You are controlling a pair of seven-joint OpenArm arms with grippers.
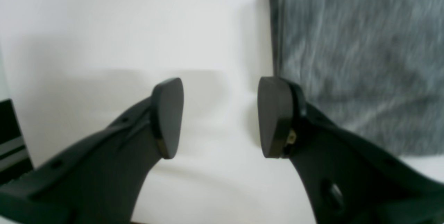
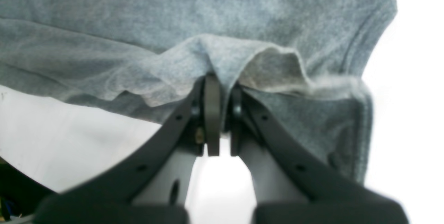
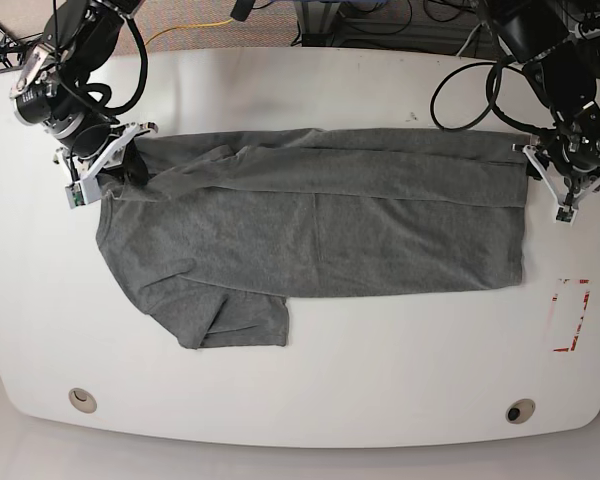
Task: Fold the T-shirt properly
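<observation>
The grey T-shirt point(image 3: 315, 225) lies spread across the white table point(image 3: 380, 390), its top long edge folded down over the body and one sleeve point(image 3: 235, 322) sticking out along the near edge. The right gripper point(image 2: 221, 113) is closed on a bunched fold of the shirt at its shoulder end, the cloth pinched between the two pads. The left gripper point(image 1: 220, 116) hangs over bare table just beside the shirt's hem end, its jaws apart and holding nothing.

Grey T-shirt point(image 3: 320, 225) lies flat across the table, top edge seemingly folded over.
</observation>
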